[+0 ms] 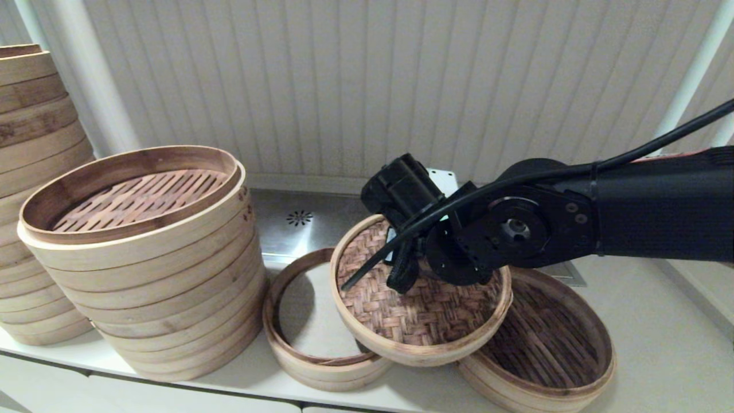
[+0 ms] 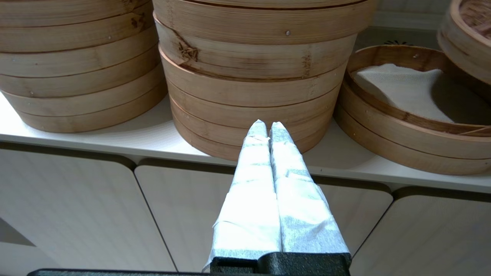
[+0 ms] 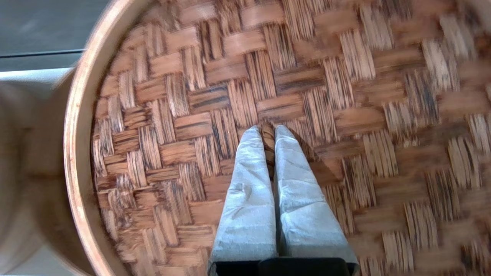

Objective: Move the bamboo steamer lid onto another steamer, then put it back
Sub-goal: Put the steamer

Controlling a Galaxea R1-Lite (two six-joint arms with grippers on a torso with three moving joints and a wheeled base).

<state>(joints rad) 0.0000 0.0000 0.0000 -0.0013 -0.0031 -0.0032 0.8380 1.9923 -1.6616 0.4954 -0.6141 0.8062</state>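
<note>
The bamboo steamer lid (image 1: 421,312), a brown woven panel in a pale hoop, hangs tilted above the gap between two low baskets, overlapping both. My right gripper (image 1: 400,285) reaches down onto its panel; in the right wrist view the taped fingers (image 3: 249,168) are shut on a small bamboo loop on the lid (image 3: 199,96). The other steamer (image 1: 276,301), low with a white liner, sits just left of the lid and also shows in the left wrist view (image 2: 402,130). My left gripper (image 2: 268,124) is shut and empty, low in front of the counter edge.
A low basket with a dark slatted floor (image 1: 553,338) sits under the lid's right side. A tall stack of pale tiers (image 1: 143,269) stands to the left, another stack (image 1: 34,172) at the far left. A metal panel (image 1: 298,221) lies behind. Cabinet doors (image 2: 76,214) are below the counter.
</note>
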